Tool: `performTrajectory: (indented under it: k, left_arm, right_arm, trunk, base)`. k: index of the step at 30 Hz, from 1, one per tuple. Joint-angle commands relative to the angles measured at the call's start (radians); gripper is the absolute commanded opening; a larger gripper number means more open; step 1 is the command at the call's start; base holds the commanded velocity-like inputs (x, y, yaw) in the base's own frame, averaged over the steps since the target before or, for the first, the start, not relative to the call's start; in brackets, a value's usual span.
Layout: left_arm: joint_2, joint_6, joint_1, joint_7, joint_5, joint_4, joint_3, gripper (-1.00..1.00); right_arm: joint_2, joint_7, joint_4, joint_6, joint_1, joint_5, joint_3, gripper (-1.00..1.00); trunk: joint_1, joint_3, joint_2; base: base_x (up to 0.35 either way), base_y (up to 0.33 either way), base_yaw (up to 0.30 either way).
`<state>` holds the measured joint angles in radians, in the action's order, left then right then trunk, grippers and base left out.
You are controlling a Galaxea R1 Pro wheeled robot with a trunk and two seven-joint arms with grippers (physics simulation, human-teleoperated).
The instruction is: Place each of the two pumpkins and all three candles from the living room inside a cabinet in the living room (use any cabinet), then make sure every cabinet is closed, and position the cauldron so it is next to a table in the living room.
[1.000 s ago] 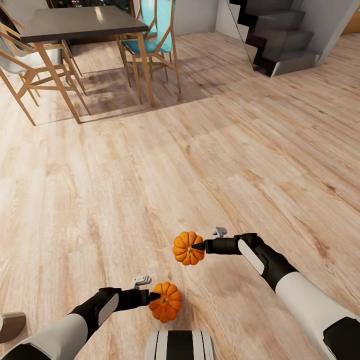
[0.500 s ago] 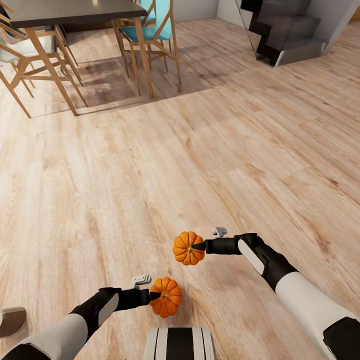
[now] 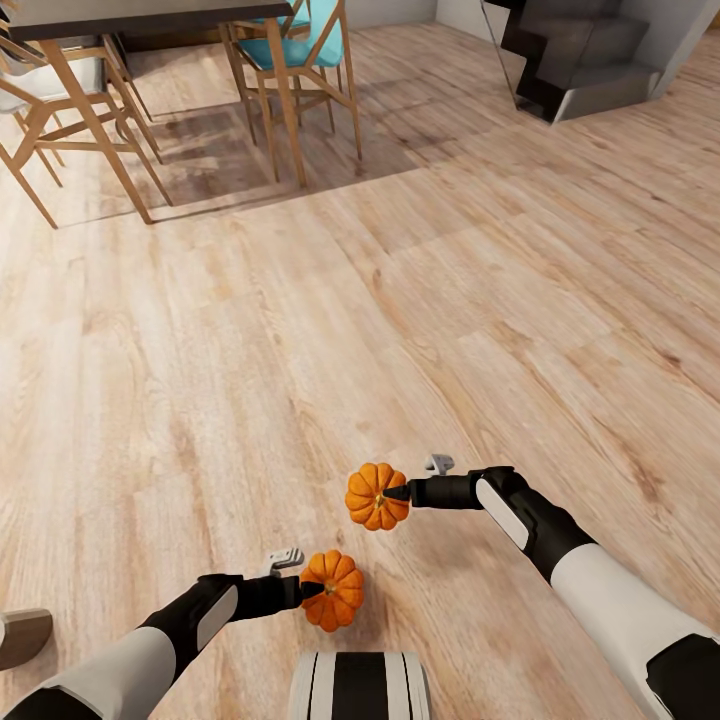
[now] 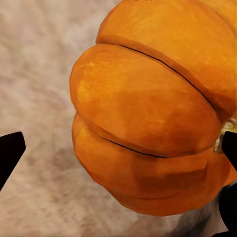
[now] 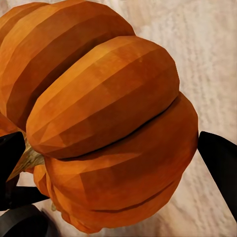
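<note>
I carry two orange ribbed pumpkins above the wood floor. My left gripper (image 3: 312, 590) is shut on one pumpkin (image 3: 334, 590), low in the head view near my base. My right gripper (image 3: 397, 493) is shut on the other pumpkin (image 3: 375, 496), held a little higher and further right. Up close, the left wrist view shows its pumpkin (image 4: 153, 113) between black fingertips (image 4: 10, 153). The right wrist view shows the second pumpkin (image 5: 103, 113) with its brownish stem beside a black fingertip (image 5: 219, 168). Candles, cabinet, cauldron and coffee table are out of view.
A dining table (image 3: 140, 15) with wooden chairs, one with a teal seat (image 3: 290, 60), stands at the far left. A dark staircase (image 3: 585, 55) rises at the far right. Wood floor (image 3: 330, 300) stretches between. My base (image 3: 358, 685) shows at the bottom edge.
The whole head view has shifted: dining table and staircase slid up toward the top edge, so the camera moved. Both arms keep their pose; the left pumpkin sits slightly higher in the picture.
</note>
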<state>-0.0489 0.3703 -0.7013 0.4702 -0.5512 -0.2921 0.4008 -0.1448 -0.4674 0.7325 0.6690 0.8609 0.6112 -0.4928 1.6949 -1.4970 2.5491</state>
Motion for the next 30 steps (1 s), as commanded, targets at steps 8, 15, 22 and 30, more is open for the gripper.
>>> performTrajectory:
  k: [8,15,22,30]
  left_arm:
    - [0.000,0.001,0.000,-0.028,0.016,0.002,0.006,1.00]
    - [0.000,0.001,0.000,-0.028,0.016,0.002,0.007,1.00]
    - [0.013,0.001,0.000,-0.028,0.019,0.002,0.007,-1.00]
    - [0.014,0.002,0.000,-0.028,0.019,0.002,0.007,-1.00]
  right_arm:
    - [-0.001,0.000,0.001,0.003,0.001,0.004,-0.003,-1.00]
    - [-0.001,0.000,0.001,0.003,0.001,0.004,-0.004,-1.00]
    - [-0.001,0.000,0.001,0.003,0.001,0.004,-0.003,-1.00]
    - [-0.001,0.000,0.001,0.003,0.000,0.004,-0.003,-1.00]
  trunk:
    - [0.000,-0.001,0.000]
    - [0.000,-0.001,0.000]
    - [0.000,-0.001,0.000]
    - [0.000,-0.001,0.000]
  base:
    - [0.054,-0.032,0.000]
    - [0.004,-0.003,0.000]
    - [0.000,0.000,0.000]
    - [0.000,0.000,0.000]
